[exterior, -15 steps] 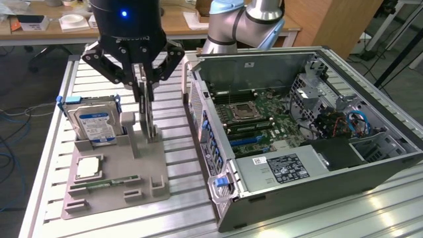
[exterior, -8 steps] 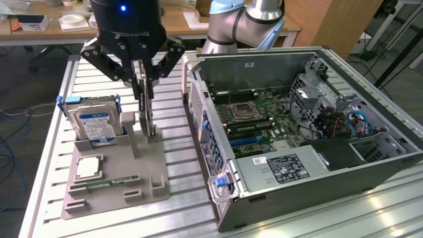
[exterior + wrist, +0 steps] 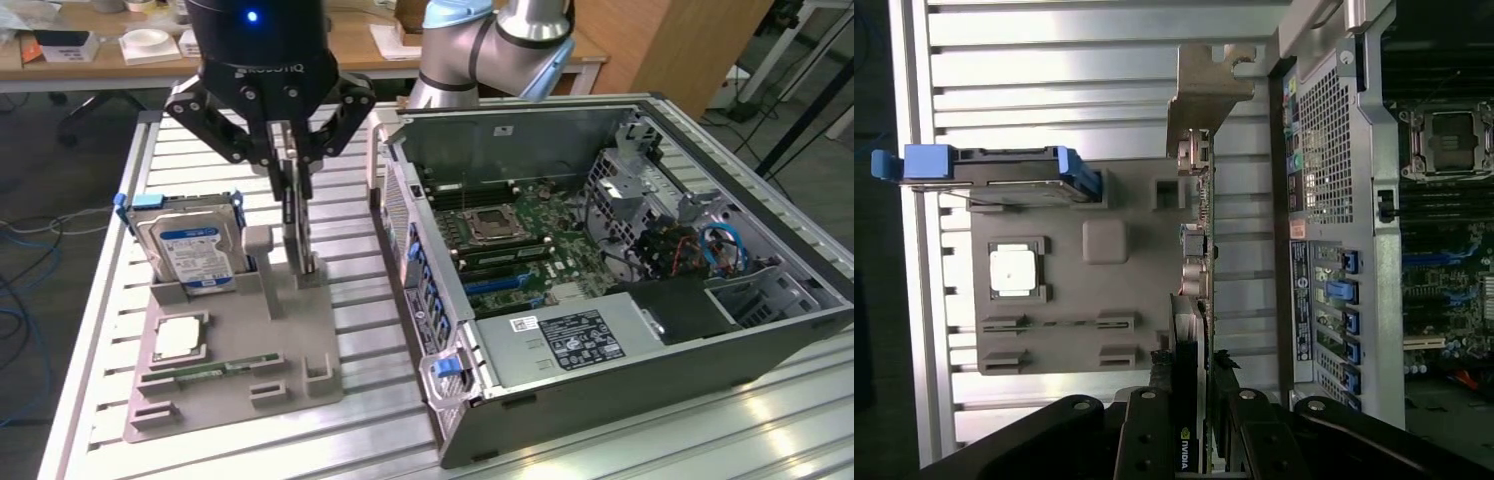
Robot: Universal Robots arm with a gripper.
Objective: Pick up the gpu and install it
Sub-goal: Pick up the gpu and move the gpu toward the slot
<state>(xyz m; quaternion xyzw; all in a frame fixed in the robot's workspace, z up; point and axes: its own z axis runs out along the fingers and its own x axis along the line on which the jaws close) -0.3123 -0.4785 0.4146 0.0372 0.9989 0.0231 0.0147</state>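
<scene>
The gpu (image 3: 306, 245) is a thin dark card standing on edge over the grey parts stand (image 3: 234, 395). Its lower end sits at the stand's upright posts; I cannot tell whether it still rests in its slot. My gripper (image 3: 290, 185) comes down from above and is shut on the card's upper part, one finger on each face. In the wrist view the gpu (image 3: 1199, 260) runs edge-on away from my gripper (image 3: 1194, 375), with its metal bracket (image 3: 1206, 90) at the far end. The open computer case (image 3: 601, 330) lies to the exterior view's right, motherboard (image 3: 521, 240) exposed.
On the stand are a silver hard drive (image 3: 194, 245) in blue rails, a square processor (image 3: 180, 338) and a green memory stick (image 3: 220, 370). The case's side wall (image 3: 407, 250) stands close beside the card. Desks with clutter lie behind the slatted table (image 3: 367, 300).
</scene>
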